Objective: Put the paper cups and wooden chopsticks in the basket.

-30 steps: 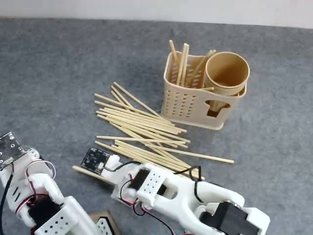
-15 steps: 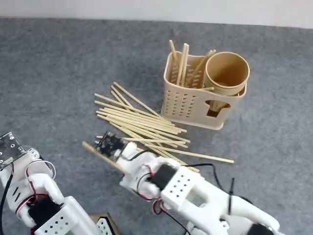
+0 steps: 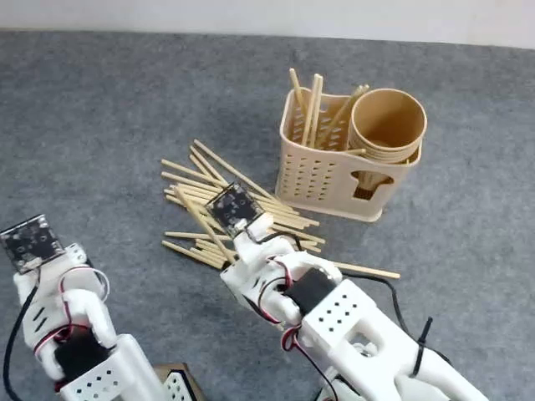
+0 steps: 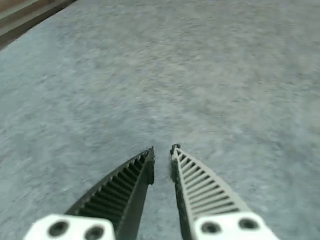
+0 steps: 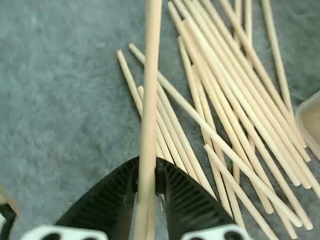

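My right gripper [image 5: 147, 175] is shut on one wooden chopstick [image 5: 150, 90], which sticks out ahead of the fingers above the loose pile of chopsticks [image 5: 225, 115]. In the high view that held chopstick [image 3: 194, 215] slants over the left end of the pile [image 3: 259, 213]. The beige perforated basket [image 3: 322, 180] stands behind the pile. It holds stacked paper cups [image 3: 389, 121] in its right compartment and several upright chopsticks [image 3: 311, 100] in its left. My left gripper [image 4: 162, 149] hangs over bare grey carpet with its fingers nearly together and nothing between them.
Grey carpet [image 3: 100, 125] covers the table, with free room left of the pile and right of the basket. The left arm [image 3: 58, 301] stands at the near left corner. A pale wall edge [image 3: 251, 17] runs along the back.
My right gripper has carried the chopstick from the near side of the pile up and toward the basket, swinging it more upright. The left arm has shifted slightly.
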Robot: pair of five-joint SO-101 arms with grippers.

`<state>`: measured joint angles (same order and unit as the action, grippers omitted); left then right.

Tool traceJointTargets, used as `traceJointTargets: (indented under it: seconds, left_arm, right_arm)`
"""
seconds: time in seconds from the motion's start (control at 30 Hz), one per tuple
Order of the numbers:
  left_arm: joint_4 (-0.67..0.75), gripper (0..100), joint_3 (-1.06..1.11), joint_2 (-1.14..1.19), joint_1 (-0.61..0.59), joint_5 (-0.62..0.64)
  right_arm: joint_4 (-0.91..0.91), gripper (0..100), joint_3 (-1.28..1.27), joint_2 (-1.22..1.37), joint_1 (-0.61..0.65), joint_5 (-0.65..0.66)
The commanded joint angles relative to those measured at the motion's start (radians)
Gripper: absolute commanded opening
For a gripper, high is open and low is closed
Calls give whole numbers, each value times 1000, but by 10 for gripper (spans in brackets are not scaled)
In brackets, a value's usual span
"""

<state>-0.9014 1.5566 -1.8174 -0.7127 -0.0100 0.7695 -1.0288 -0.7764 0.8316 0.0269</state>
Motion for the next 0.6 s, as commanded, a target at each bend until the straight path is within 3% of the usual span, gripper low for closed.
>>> traceJointTargets:
  seconds: [0.0,0.23,0.43,0.57]
  left_arm:
    - [17,81,-4,-7,101,5]
    - [17,82,16,-7,154,-46]
    - [18,82,31,-7,186,-94]
    - [20,82,35,-7,189,-95]
  right_arm:
    - [2,5,1,-84,-12,-51]
    - [-1,5,5,-286,-113,-186]
    - [-5,5,10,-473,-180,-189]
    - [-101,5,4,-552,-183,-186]
